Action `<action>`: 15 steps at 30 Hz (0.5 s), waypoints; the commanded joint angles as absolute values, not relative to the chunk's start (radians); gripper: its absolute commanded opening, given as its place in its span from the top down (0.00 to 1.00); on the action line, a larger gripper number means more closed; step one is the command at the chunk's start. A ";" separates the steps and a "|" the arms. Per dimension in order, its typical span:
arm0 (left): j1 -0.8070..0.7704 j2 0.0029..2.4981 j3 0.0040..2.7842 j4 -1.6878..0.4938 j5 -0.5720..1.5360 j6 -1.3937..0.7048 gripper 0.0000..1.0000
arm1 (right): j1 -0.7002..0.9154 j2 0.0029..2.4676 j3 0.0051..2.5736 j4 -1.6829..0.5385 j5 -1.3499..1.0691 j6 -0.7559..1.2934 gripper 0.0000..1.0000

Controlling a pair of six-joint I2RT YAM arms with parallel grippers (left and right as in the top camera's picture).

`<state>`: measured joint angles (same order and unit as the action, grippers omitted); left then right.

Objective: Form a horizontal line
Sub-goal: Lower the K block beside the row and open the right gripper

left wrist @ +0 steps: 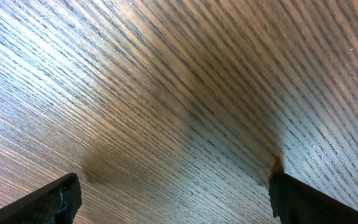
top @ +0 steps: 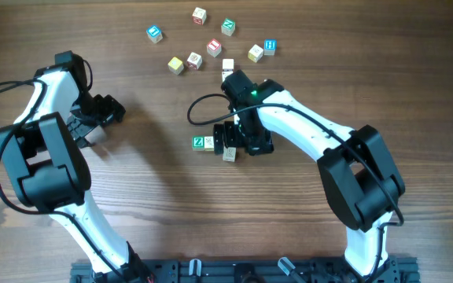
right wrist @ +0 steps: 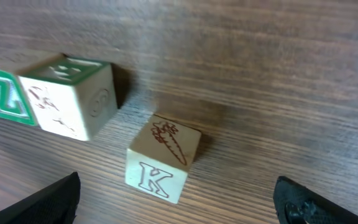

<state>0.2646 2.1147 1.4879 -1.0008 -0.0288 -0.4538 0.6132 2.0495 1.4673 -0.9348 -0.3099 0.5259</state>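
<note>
right gripper [right wrist: 177, 200]: wide open, holding nothing. One finger shows at each bottom corner of the wrist view, and the K cube sits in the gap ahead. As far as I can see it touches neither finger.
K cube [right wrist: 163, 158]: cream, carrot drawing on one side. It's near the second cube but not touching it, it's twisted compared to the other two, and it sits a bit off their axis, on the robot's side in the overhead view.
line so far: the Z cube [right wrist: 5, 93] (green face) and the second cube [right wrist: 70, 96] sit side by side and look to be touching. They're mid-surface, just left of the right gripper.
loose cubes [top: 214, 46]: a scatter at the far side, well apart from the line.
left gripper [left wrist: 176, 199]: also open and empty, with only bare surface [left wrist: 179, 93] under it. It's parked off to the left, well apart from everything.
step, my guess: get K squared up and tucked onto the end of the row. Looks roughly a third done, if the loose cream ones are meant to join.
risk 1: closing on K while it's twisted. The fingers would catch corners rather than flat faces, so the cube could spin or pop out.
risk 2: sliding K in too hard. These cubes are tiny and light, so the second cube and Z would get shoved and the row would go crooked.
risk 3: a finger clipping the second cube on the way in, since it's so near.
</note>
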 commanded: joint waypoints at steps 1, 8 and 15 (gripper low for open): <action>0.271 2.136 1.476 -0.998 -0.061 -0.453 0.00 | 0.611 2.004 1.494 -0.936 -0.300 0.512 0.00; 0.271 2.136 1.476 -0.998 -0.061 -0.453 0.00 | 0.587 1.989 1.494 -0.935 -0.301 0.498 0.00; 0.271 2.136 1.476 -0.998 -0.061 -0.453 0.00 | 0.570 1.989 1.505 -0.932 -0.340 0.497 0.00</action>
<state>0.2646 2.1147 1.4879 -1.0008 -0.0288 -0.4538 0.5850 2.0148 1.4708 -0.9348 -0.3141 0.5114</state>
